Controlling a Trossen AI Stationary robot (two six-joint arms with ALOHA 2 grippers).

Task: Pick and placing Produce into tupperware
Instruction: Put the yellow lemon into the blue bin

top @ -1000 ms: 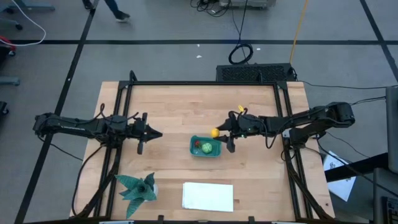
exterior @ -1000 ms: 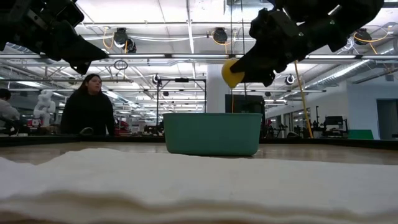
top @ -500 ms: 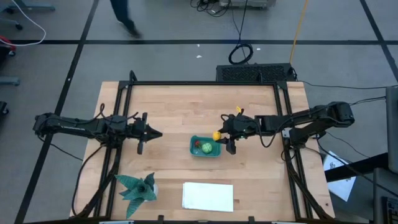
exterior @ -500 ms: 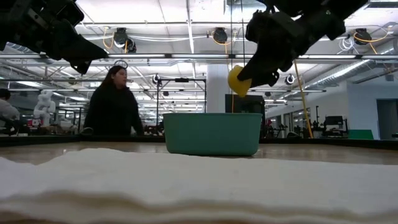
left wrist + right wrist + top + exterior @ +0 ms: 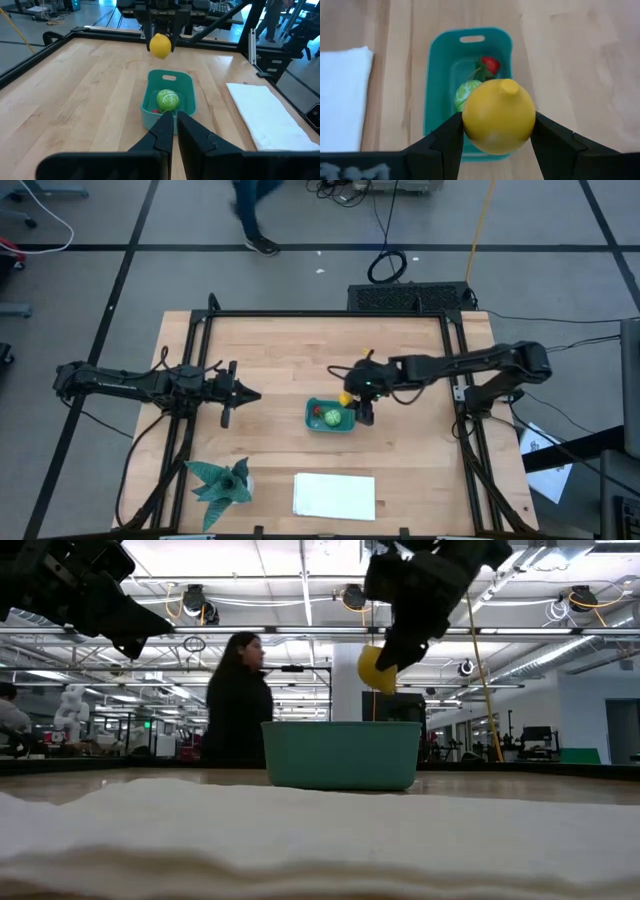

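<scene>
Right wrist view: two produce pieces in tub (image 5: 440, 90); right jaws pinch one lemon (image 5: 499, 116); left jaws together

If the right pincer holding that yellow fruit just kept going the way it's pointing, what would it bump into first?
Most likely the teal tub: the right pincer, shut on the yellow fruit, points down at it, with the green and red produce inside. Depth is uncertain.

two pieces of produce (image 5: 480, 80) lie in the tub (image 5: 330, 416); a third (image 5: 346, 397) hangs above its right rim.
</scene>
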